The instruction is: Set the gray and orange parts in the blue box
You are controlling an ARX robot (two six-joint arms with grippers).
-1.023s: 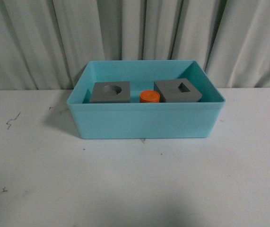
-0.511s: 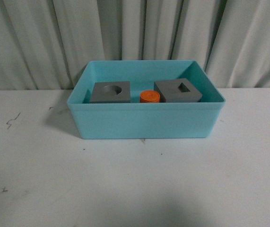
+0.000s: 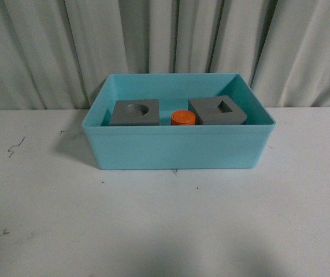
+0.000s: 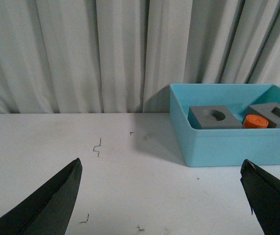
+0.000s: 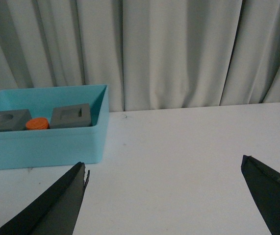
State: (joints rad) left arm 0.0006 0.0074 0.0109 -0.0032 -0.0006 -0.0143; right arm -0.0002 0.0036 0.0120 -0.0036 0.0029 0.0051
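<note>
The blue box point(image 3: 176, 151) stands at the middle of the white table. Inside it lie a gray cube with a round recess point(image 3: 134, 112), an orange cylinder point(image 3: 182, 118) and a gray cube with a square hole point(image 3: 217, 110). The same box point(image 4: 228, 147) and its parts appear in the left wrist view, and the box point(image 5: 41, 144) again in the right wrist view. My left gripper point(image 4: 162, 169) is open over bare table, apart from the box. My right gripper point(image 5: 164, 166) is open too, with nothing between its fingers. Neither arm shows in the front view.
A pleated grey curtain point(image 3: 165, 40) hangs behind the table. Small dark marks point(image 4: 97, 147) dot the white tabletop point(image 3: 165, 225) on the left side.
</note>
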